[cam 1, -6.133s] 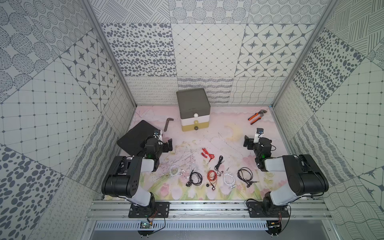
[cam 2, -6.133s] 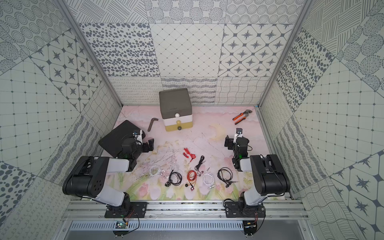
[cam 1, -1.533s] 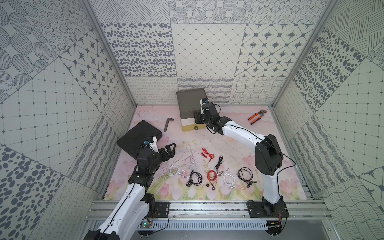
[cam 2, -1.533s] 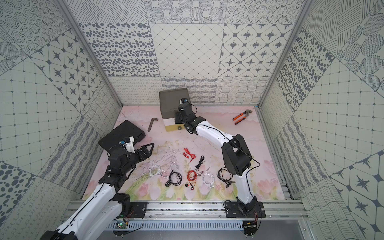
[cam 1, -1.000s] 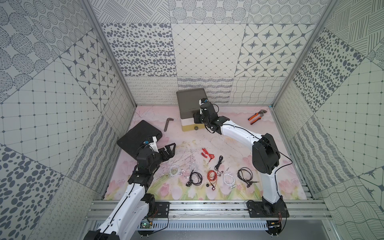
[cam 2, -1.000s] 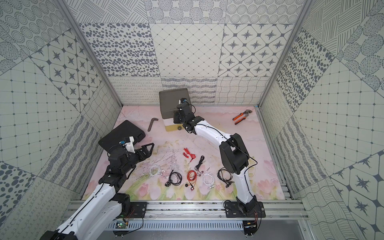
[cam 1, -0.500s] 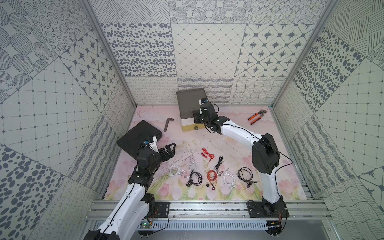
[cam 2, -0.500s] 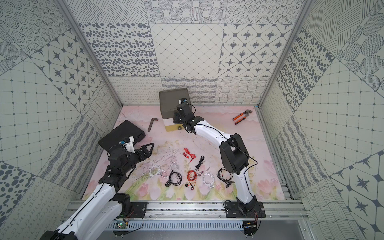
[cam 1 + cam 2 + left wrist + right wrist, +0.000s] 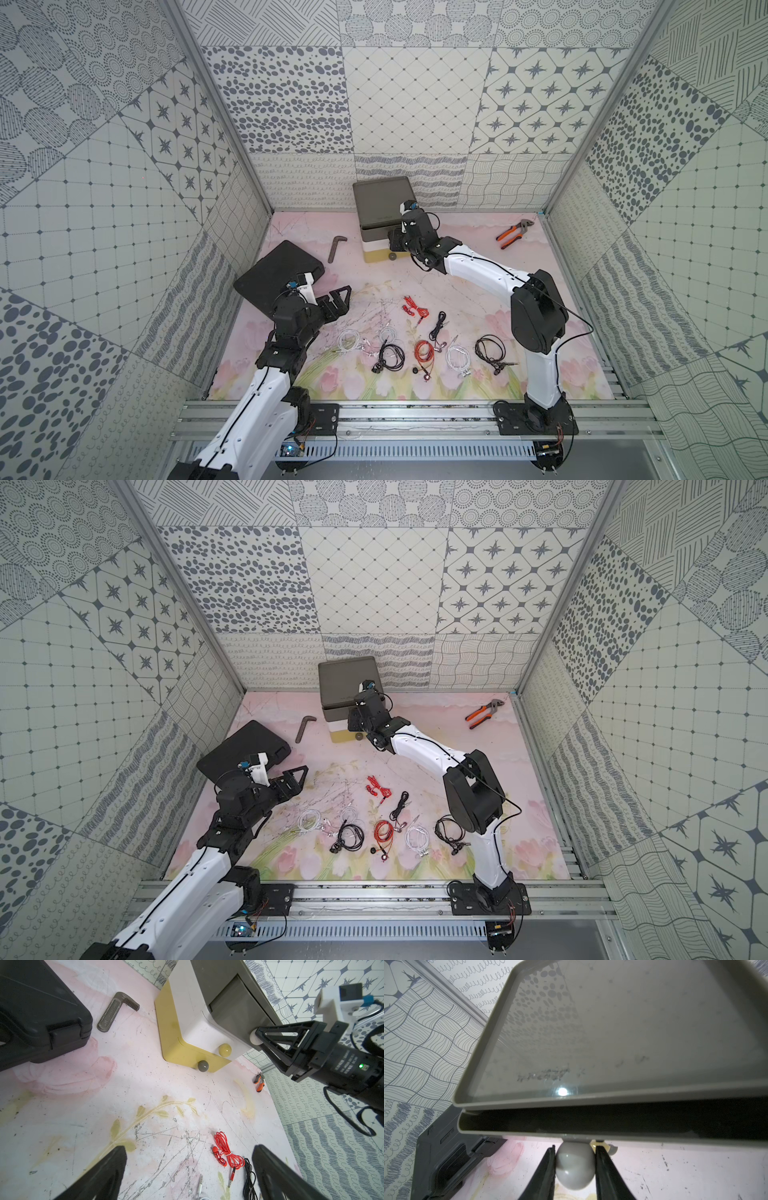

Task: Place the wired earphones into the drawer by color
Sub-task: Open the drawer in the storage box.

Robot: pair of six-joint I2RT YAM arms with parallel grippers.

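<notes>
Drawer [image 9: 382, 208] — we log top tier ajar, right gripper [image 9: 575, 1176] pinching its knob [image 9: 574, 1159]. Wired earphones [image 9: 424, 351] all loose at six o'clock; left gripper [image 9: 189, 1150] wide.

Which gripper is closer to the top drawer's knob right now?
Right. The right gripper is closed on the top drawer's knob. The left gripper hangs open far from it, beside the black case.

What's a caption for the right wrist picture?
Right gripper pinches the ball knob of the grey top drawer, slightly open.
</notes>
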